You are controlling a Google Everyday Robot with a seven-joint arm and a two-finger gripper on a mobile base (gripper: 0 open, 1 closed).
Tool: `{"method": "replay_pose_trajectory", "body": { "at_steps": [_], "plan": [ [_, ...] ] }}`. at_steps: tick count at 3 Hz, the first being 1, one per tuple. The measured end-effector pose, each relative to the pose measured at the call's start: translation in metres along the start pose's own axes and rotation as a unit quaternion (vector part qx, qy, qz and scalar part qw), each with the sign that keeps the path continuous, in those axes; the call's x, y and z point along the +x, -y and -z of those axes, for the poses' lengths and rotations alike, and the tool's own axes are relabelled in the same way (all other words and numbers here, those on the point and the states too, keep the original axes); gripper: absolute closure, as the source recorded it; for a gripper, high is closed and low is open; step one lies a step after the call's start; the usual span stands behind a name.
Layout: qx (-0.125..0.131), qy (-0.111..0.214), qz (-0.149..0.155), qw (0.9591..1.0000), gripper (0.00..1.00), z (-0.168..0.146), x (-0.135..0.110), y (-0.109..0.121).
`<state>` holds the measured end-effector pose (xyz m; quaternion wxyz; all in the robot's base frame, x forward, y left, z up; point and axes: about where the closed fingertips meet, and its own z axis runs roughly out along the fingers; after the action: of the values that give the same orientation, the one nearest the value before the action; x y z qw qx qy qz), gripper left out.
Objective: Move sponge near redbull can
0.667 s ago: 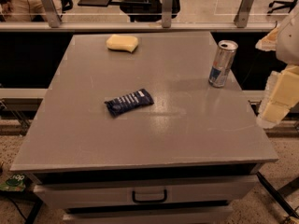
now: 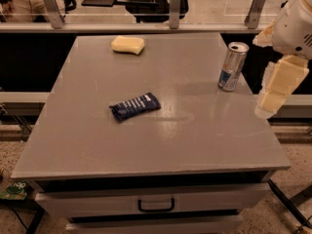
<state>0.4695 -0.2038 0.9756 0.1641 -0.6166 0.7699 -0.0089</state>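
Observation:
The pale yellow sponge [image 2: 128, 45] lies near the back edge of the grey table top [image 2: 161, 140]. The slim silver and blue redbull can [image 2: 232, 66] stands upright near the table's right edge, far from the sponge. My gripper [image 2: 277, 87] hangs at the right edge of the view, just right of the can and off the table's right side. It holds nothing that I can see.
A dark blue snack wrapper [image 2: 135, 106] lies flat near the middle of the table. A drawer with a dark handle [image 2: 156, 204] is under the front edge. A rail with metal posts [image 2: 174, 6] runs behind the table.
My gripper has shifted a little to the left, closer to the can. The sponge, can and wrapper have not moved.

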Motion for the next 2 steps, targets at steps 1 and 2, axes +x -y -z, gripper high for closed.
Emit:
{"method": "replay_pose_trajectory", "body": {
  "at_steps": [1, 2],
  "plan": [
    [-0.009, 0.035, 0.026, 0.9990, 0.00, -0.018, -0.043, 0.041],
    [-0.008, 0.058, 0.037, 0.9976, 0.00, -0.026, -0.076, 0.067]
  ]
}}
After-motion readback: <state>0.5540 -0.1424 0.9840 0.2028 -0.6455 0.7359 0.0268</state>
